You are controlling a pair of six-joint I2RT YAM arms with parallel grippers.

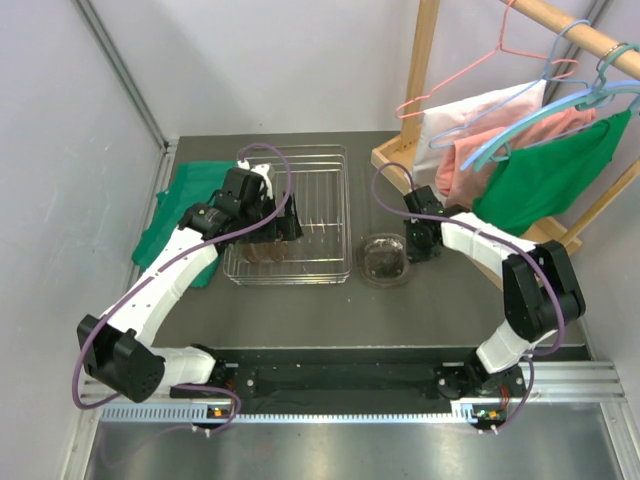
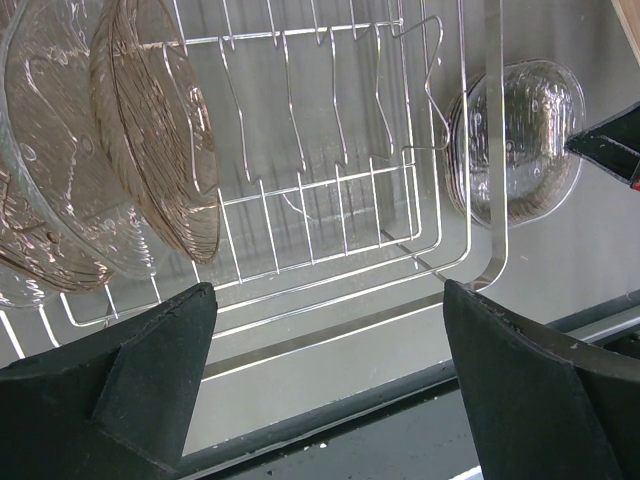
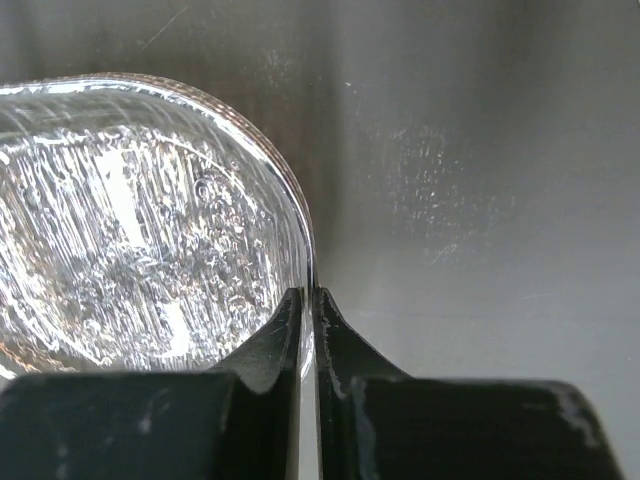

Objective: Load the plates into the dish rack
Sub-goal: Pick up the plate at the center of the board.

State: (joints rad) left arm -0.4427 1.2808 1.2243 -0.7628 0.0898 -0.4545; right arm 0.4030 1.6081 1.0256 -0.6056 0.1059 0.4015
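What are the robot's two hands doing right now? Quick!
Left gripper: open, holding nothing, above the dish rack.
Right gripper: shut on the rim of a clear plate.

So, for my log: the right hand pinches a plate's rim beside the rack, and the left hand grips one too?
No: the left wrist view shows the left hand open and empty over the dish rack. The right hand does pinch a plate.

Grey walls (image 1: 300, 60), wooden clothes rail (image 1: 580, 30)
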